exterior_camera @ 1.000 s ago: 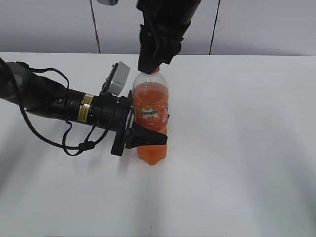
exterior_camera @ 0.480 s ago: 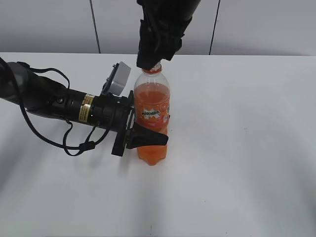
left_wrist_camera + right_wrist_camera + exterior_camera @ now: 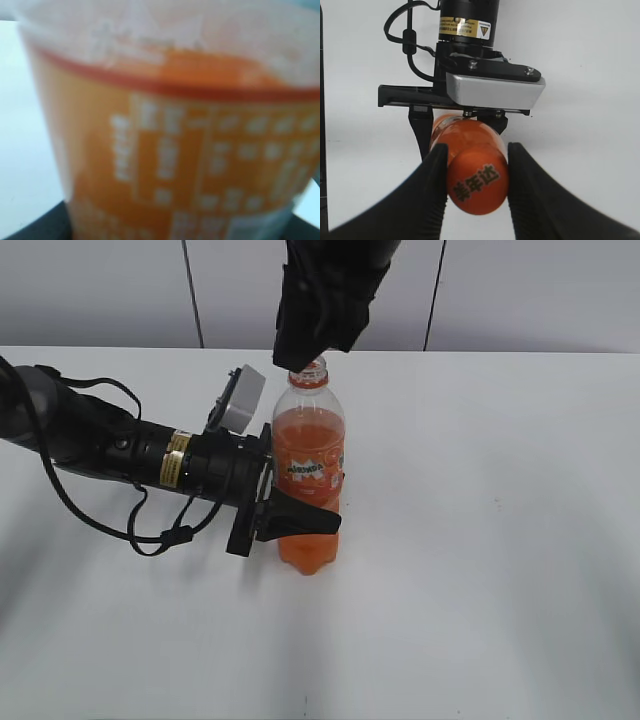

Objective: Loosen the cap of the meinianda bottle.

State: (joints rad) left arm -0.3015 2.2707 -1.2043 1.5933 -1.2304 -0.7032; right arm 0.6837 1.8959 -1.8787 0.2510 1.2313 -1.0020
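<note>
The meinianda bottle [image 3: 310,445] stands upright on the white table [image 3: 500,560]. My left gripper [image 3: 298,521] comes in from the left and is shut on its lower body, just under the label. In the left wrist view the blurred label [image 3: 190,150] fills the frame, with dark fingers [image 3: 30,231] showing at the bottom left and right. My right gripper [image 3: 305,362] hangs over the bottle from above. In the right wrist view its two black fingers [image 3: 432,185] press on both sides of the orange cap [image 3: 477,182]. The cap [image 3: 317,367] shows partly under the fingertips.
The left arm [image 3: 110,445] lies low across the left of the table with loose black cables [image 3: 150,535] and its grey wrist camera [image 3: 240,400] beside the bottle's shoulder. A grey panelled wall [image 3: 520,290] closes the far side.
My right gripper has risen a little, so the bottle's neck and part of the cap now show below it. The left gripper and the bottle have stayed put.
</note>
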